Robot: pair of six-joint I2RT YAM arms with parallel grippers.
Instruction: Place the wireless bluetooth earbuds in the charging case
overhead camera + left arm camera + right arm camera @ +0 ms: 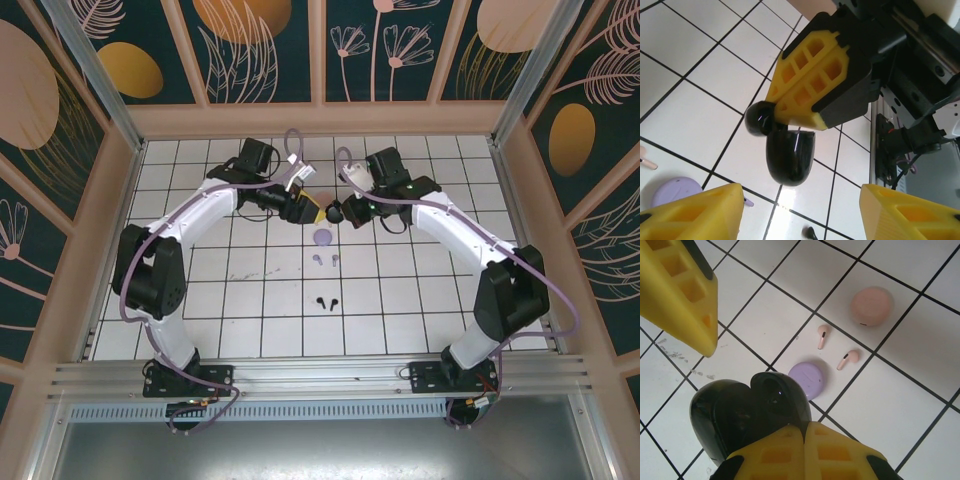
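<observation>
My right gripper (pixel 804 429) is shut on the rim of an open black charging case (pixel 747 412), held above the tiles; the same black case (pixel 789 156) hangs from its yellow fingers (pixel 810 75) in the left wrist view. My left gripper (pixel 800 212) stands open just in front of the case, with nothing between its fingers. Two black earbuds (pixel 327 299) lie on the tiles nearer the bases, two lilac earbuds (pixel 326 260) beyond them. Two pink earbuds (pixel 823 336) lie near a pink case (pixel 871 306). In the top view both grippers meet near the case (pixel 331 213).
A shut lilac case (pixel 807 380) lies on the tiles right below the held black case, also as the lilac disc (pixel 323 238) in the top view. Wooden walls ring the white tiled floor (pixel 240 310). Open floor lies left and right of the earbuds.
</observation>
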